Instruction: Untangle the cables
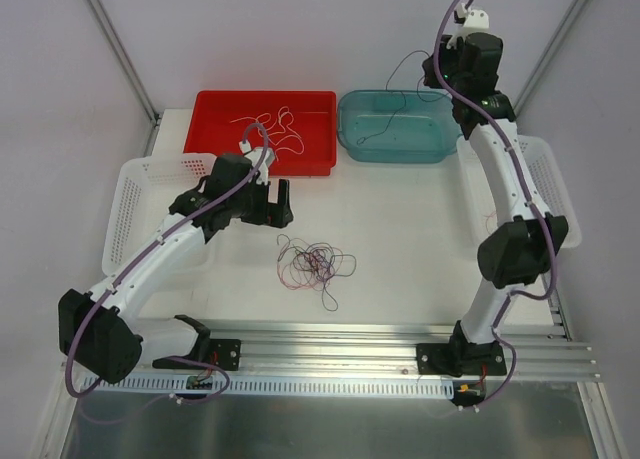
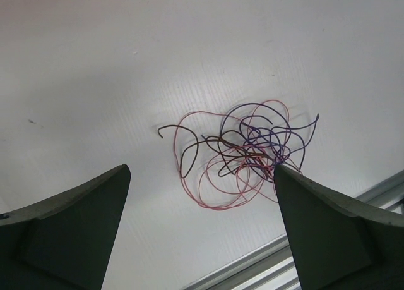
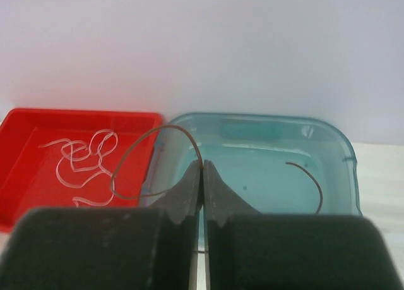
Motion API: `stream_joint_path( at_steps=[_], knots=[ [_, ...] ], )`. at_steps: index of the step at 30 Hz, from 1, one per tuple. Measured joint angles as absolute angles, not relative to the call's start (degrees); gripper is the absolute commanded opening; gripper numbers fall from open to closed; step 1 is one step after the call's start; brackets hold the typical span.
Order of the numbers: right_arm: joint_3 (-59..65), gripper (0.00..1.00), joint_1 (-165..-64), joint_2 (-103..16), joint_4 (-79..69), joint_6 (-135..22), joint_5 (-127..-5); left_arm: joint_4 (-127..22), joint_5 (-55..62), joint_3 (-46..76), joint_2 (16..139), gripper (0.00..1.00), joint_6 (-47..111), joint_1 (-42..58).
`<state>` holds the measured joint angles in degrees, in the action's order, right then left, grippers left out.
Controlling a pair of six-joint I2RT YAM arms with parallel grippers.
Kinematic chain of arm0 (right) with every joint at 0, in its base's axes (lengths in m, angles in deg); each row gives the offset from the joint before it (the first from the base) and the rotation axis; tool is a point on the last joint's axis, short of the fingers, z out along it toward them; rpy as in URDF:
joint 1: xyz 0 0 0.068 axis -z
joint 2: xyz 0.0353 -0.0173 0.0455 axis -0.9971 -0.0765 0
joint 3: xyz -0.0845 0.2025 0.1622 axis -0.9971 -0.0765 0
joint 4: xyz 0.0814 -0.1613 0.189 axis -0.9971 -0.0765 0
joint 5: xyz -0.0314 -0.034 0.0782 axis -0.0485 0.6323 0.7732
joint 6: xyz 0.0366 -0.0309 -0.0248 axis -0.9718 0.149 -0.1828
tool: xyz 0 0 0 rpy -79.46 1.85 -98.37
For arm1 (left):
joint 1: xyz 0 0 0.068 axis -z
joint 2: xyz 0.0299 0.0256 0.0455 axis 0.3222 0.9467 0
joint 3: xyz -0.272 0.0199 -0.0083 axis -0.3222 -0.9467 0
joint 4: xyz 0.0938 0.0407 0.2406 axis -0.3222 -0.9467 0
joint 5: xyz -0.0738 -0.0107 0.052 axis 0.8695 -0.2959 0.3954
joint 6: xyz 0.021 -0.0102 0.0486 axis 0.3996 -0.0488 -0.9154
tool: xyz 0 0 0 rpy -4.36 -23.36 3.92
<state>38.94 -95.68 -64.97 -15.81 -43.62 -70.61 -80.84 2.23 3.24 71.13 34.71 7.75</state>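
Observation:
A tangle of thin pink, purple and dark cables lies on the white table in front of the arms. My left gripper hovers just behind it, open wide with nothing between its fingers. My right gripper is raised over the teal bin and shut on a single dark cable that curls in a loop to the left. Another part of the same cable hangs over the teal bin. White cables lie in the red tray.
A white slotted basket stands at the left under the left arm, and another at the right behind the right arm. An aluminium rail runs along the near table edge.

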Motion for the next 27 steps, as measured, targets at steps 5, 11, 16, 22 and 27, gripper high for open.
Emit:
stream_joint_path(
  at_steps=[5, 11, 16, 22, 27],
  knots=[
    [45.4, 0.01, -95.1, -76.9, -11.1, -45.6, -70.3, -80.8, 1.0, 2.1, 71.3, 0.99, 33.6, 7.7],
    [48.0, 0.21, -94.9, -87.1, -9.4, -49.0, -69.8, -80.4, 0.5, 2.1, 72.0, 0.99, 33.2, 7.4],
    [45.8, 0.63, -94.5, -89.5, -8.8, -51.5, -69.5, -80.4, 0.5, 2.1, 73.1, 0.99, 33.2, 7.3],
    [35.1, 0.75, -94.2, -84.4, -8.6, -52.3, -66.2, -80.4, 0.6, 2.1, 73.0, 0.99, 33.2, 7.3],
    [23.4, 0.76, -96.3, -72.4, -14.6, -50.8, -62.7, -80.4, 0.6, 2.1, 73.1, 0.99, 33.3, 7.3]
  ],
)
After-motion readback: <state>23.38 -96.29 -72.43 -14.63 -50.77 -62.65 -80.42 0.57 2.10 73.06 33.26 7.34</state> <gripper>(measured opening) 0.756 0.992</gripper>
